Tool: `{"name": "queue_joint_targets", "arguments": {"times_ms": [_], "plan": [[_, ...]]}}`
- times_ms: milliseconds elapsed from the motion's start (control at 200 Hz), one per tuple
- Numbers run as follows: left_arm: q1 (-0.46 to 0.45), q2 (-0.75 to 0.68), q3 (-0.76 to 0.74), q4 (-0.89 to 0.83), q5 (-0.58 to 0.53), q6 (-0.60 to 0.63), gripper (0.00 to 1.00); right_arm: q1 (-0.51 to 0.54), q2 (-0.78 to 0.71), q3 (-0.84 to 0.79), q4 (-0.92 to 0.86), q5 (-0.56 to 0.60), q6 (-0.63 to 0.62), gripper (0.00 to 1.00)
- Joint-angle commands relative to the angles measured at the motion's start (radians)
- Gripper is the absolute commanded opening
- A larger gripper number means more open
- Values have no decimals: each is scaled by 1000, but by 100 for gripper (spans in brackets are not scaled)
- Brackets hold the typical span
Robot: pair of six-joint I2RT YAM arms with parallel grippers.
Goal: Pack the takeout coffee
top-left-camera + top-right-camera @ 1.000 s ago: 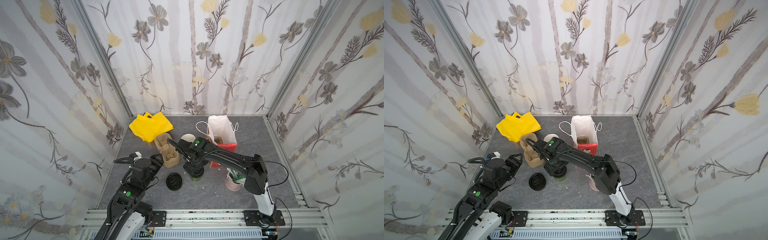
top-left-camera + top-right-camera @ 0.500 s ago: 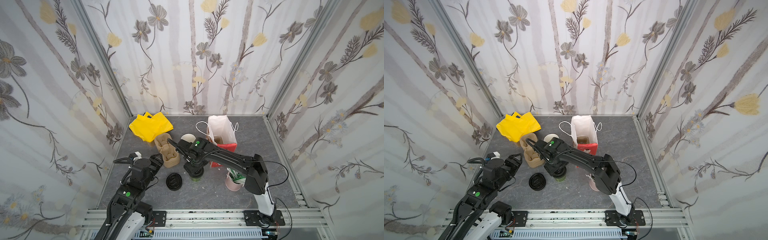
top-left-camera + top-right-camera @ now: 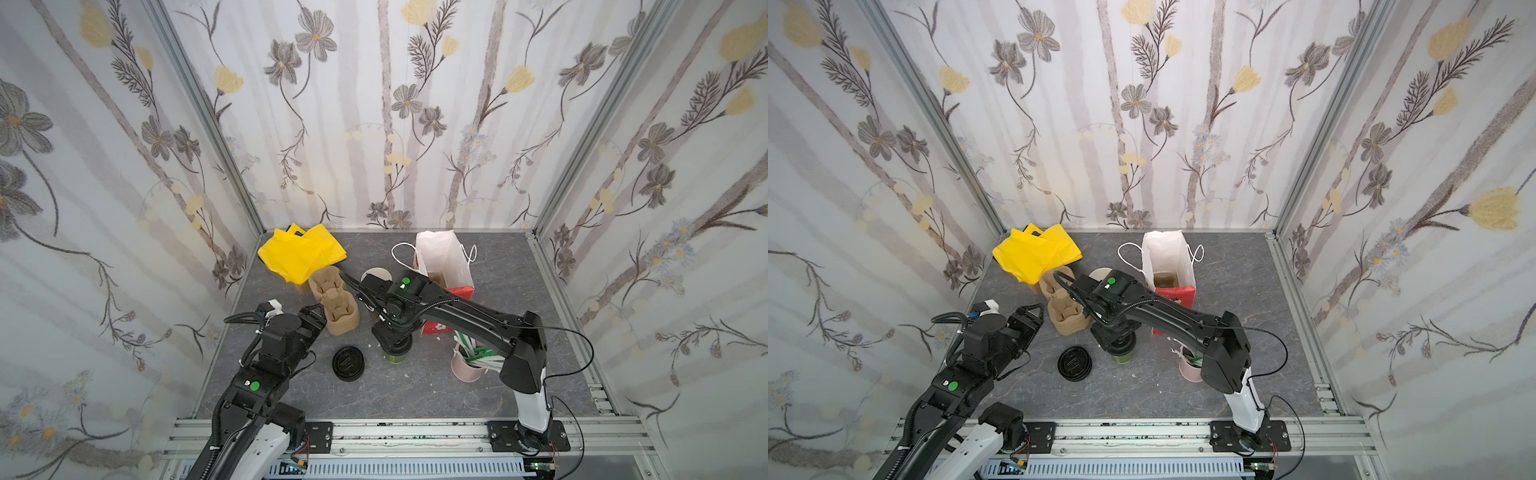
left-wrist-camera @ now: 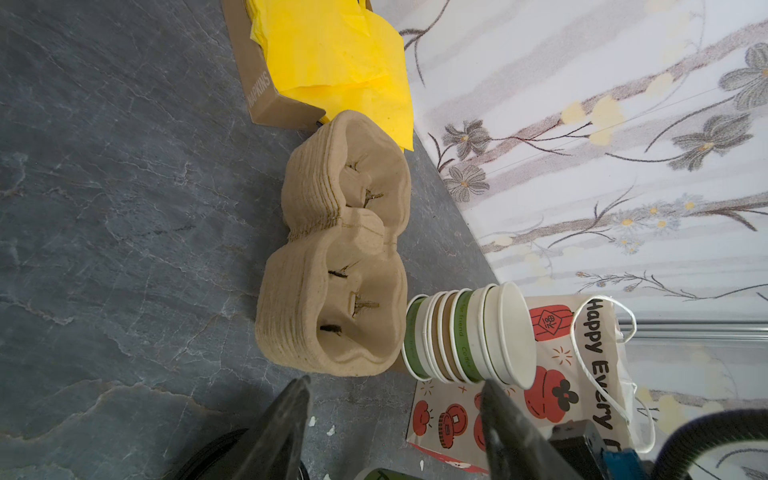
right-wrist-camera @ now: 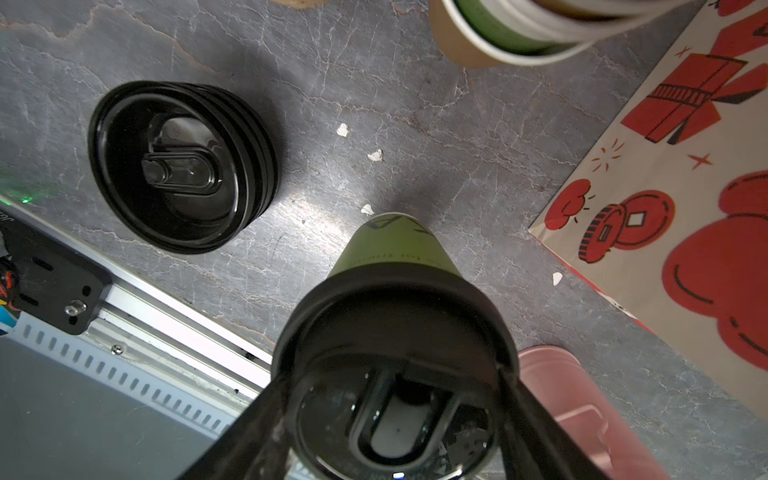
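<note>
R gripper [image 5: 394, 374]: jaws astride the round black plastic sip lid [image 5: 395, 320] of the small olive-green paper cup [image 5: 395, 245], fingers [image 5: 257, 432] at the lid rim, can't tell if clamped. Cup stands upright on the grey marbled tabletop [image 5: 415, 104], beside the stack of loose black lids [image 5: 174, 166], near the white-and-red paper gift bag [image 3: 444, 266]. L gripper [image 4: 395, 399]: jaws apart, empty, facing the stack of brown pulp cup carriers [image 4: 332, 266]. Risks, my read: you're holding at lid level, not the cup wall, so a lift could pop the lid or drop the cup; over-squeeze = crushed rim; a low swing could clip and topple the bag.

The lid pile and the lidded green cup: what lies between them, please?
Bare table and a few white crumbs separate lid pile and cup; the right wrist view shows it.
</note>
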Motion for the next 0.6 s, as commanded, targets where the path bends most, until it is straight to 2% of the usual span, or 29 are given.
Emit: {"name": "queue_joint_targets", "arguments": {"times_ms": [0, 80, 205, 355, 595], "plan": [[1, 32, 43, 13, -12, 62, 67, 10, -44, 7, -36, -26, 39, 69], [2, 66, 67, 25, -3, 59, 71, 16, -87, -18, -36, -46, 59, 69], [3, 145, 120, 113, 57, 94, 72, 20, -149, -61, -35, -57, 98, 68], [3, 317, 257, 154, 110, 151, 74, 16, -215, -110, -36, -46, 143, 69], [3, 610, 474, 204, 265, 192, 76, 0, -316, -179, -36, -57, 197, 69]]}}
